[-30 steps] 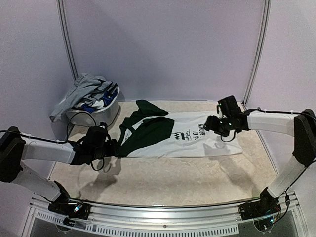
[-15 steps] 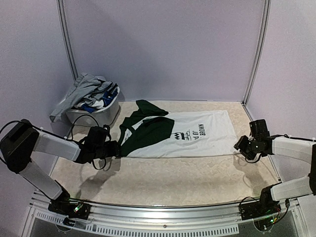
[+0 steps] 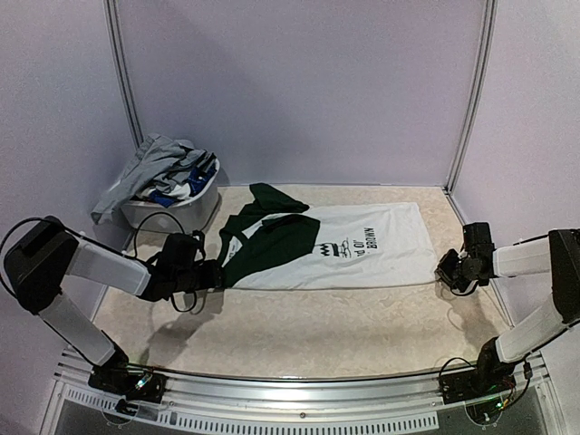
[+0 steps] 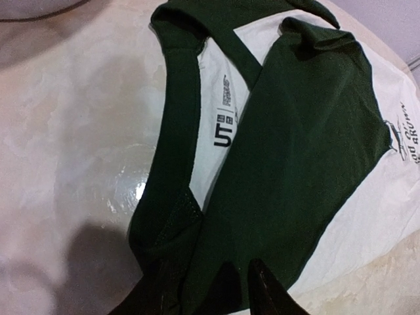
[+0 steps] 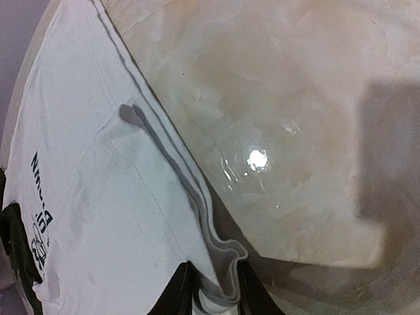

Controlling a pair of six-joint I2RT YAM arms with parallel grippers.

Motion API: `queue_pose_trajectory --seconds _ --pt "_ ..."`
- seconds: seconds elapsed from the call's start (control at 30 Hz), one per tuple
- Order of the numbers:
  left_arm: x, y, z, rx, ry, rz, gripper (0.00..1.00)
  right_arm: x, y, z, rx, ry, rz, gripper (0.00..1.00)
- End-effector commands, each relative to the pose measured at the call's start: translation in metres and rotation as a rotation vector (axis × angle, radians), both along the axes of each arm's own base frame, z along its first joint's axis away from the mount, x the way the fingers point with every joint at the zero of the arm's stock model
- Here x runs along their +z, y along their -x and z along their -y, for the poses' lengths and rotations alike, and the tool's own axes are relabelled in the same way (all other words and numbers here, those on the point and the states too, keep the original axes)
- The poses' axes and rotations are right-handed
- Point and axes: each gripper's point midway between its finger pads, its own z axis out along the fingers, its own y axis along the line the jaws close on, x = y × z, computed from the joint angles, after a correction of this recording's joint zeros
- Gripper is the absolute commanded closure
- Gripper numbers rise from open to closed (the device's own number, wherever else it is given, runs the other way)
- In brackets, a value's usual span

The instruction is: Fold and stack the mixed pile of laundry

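A white T-shirt with dark green sleeves and black print lies flat on the table. My left gripper sits at its near left corner. In the left wrist view that gripper is part open at the dark green sleeve cloth. My right gripper is low at the shirt's near right corner. Seen from the right wrist, this gripper pinches the rumpled white hem between its fingers. The other pieces of the mixed laundry pile are heaped in the basket at the back left.
The white plastic basket stands at the table's back left corner, with grey cloth hanging over its left side. Purple walls close off the back and both sides. Bare beige tabletop lies between the shirt and the arm bases.
The right arm has swung from above the shirt's print down to the near right hem corner, and its jaws have closed on the hem. The left jaws have narrowed on the green sleeve.
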Motion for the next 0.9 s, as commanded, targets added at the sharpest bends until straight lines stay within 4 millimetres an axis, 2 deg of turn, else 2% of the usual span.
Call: queue_pose_trajectory --seconds 0.0,0.1,0.13,0.3,0.4,0.5,0.57,0.73,0.87 --pt "-0.012 0.001 -0.001 -0.014 -0.001 -0.031 0.58 -0.003 0.002 -0.002 0.014 -0.012 -0.007 0.83" --pt "-0.013 0.000 0.002 -0.019 0.006 -0.033 0.58 -0.004 0.002 -0.003 0.024 -0.011 -0.014 0.99" --pt "-0.013 0.000 0.003 -0.024 0.011 -0.036 0.58 -0.005 0.003 -0.003 0.025 -0.011 -0.017 1.00" --pt "-0.018 0.001 0.009 -0.037 0.027 -0.059 0.61 -0.004 0.006 -0.003 0.028 -0.008 -0.015 1.00" --pt "-0.020 0.004 0.005 -0.020 0.021 -0.080 0.60 -0.004 0.006 -0.003 0.029 -0.005 -0.016 1.00" --pt "-0.018 0.009 -0.005 0.012 -0.014 -0.083 0.52 -0.004 0.007 -0.003 0.033 -0.006 -0.019 1.00" --pt "-0.013 0.010 -0.016 0.047 -0.058 -0.072 0.51 -0.004 0.007 -0.004 0.037 -0.006 -0.019 1.00" --pt "0.005 0.011 -0.039 0.113 -0.160 -0.057 0.53 -0.004 0.007 -0.005 0.045 -0.007 -0.017 1.00" --pt "0.006 0.012 -0.039 0.104 -0.165 -0.063 0.55 -0.004 0.006 -0.005 0.046 -0.007 -0.017 1.00"
